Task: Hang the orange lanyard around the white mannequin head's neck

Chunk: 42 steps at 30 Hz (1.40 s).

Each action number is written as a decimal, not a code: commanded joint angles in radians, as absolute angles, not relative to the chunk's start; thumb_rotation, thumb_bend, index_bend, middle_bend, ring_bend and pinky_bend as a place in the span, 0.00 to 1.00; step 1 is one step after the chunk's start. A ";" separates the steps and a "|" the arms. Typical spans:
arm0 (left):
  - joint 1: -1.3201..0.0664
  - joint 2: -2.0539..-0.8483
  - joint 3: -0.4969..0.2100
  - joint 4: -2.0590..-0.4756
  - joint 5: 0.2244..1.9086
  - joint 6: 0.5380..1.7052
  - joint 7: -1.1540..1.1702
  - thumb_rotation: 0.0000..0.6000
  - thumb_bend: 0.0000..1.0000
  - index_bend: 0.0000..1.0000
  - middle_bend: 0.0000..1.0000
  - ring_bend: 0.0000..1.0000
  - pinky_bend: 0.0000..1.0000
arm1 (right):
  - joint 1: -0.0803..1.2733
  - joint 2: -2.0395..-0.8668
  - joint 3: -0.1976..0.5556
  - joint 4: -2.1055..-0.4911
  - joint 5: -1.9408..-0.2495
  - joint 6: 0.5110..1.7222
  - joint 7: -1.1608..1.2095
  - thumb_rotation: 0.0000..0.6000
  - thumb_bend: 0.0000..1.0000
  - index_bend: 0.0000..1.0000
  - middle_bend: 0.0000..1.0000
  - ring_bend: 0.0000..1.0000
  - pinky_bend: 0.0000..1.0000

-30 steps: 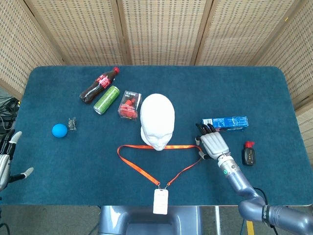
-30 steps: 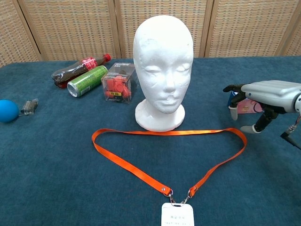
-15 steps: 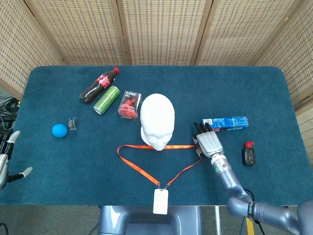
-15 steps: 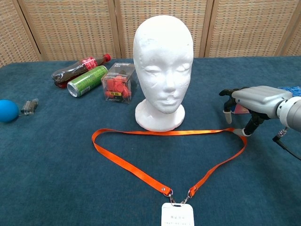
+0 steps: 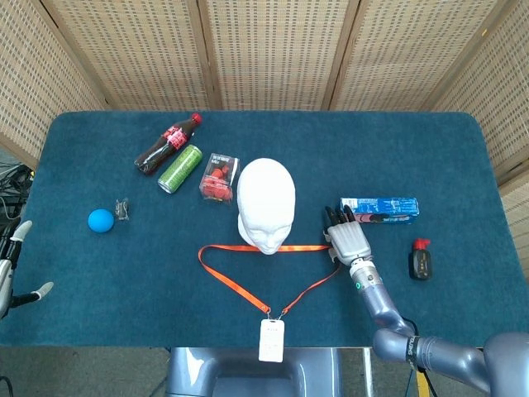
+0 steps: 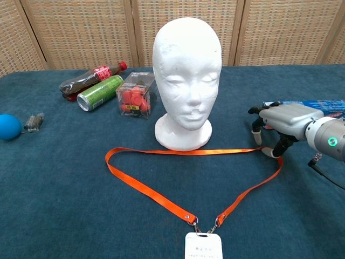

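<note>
The matt white foam-like mannequin head (image 6: 186,81) looks slightly pitted. The flat orange woven lanyard (image 6: 161,197) has a faint sheen, small metal clips and a pale plastic card. The right hand (image 6: 280,121) is smooth grey metal. The dark blue table cloth (image 5: 430,149) is napped like felt, and woven cane screens (image 5: 273,50) stand behind.

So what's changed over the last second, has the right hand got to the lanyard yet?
The right hand has slid leftward, toward the white foam mannequin head, and down to the right corner of the orange ribbon lanyard. One fingertip looks to be at the strap, but nothing is gripped or lifted. The lanyard lies flat as before; the left hand stays at the table's edge.
</note>
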<state>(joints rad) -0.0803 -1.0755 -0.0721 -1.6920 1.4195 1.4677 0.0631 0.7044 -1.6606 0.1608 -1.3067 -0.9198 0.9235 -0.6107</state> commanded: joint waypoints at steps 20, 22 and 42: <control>-0.112 -1.100 -0.076 -1.680 1.432 1.439 0.083 1.00 0.00 0.00 0.00 0.00 0.00 | 0.678 -1.639 0.133 -1.316 -1.057 0.967 -0.446 1.00 0.68 0.69 0.00 0.00 0.00; -0.141 -1.123 -0.084 -1.684 1.452 1.420 0.090 1.00 0.00 0.00 0.00 0.00 0.00 | 0.665 -1.621 0.132 -1.330 -1.089 0.980 -0.401 1.00 0.68 0.70 0.00 0.00 0.00; -0.614 -1.587 -0.223 -1.404 1.332 0.932 0.261 1.00 0.21 0.37 0.00 0.00 0.00 | 0.633 -1.500 0.108 -1.395 -1.259 0.956 -0.140 1.00 0.69 0.71 0.00 0.00 0.00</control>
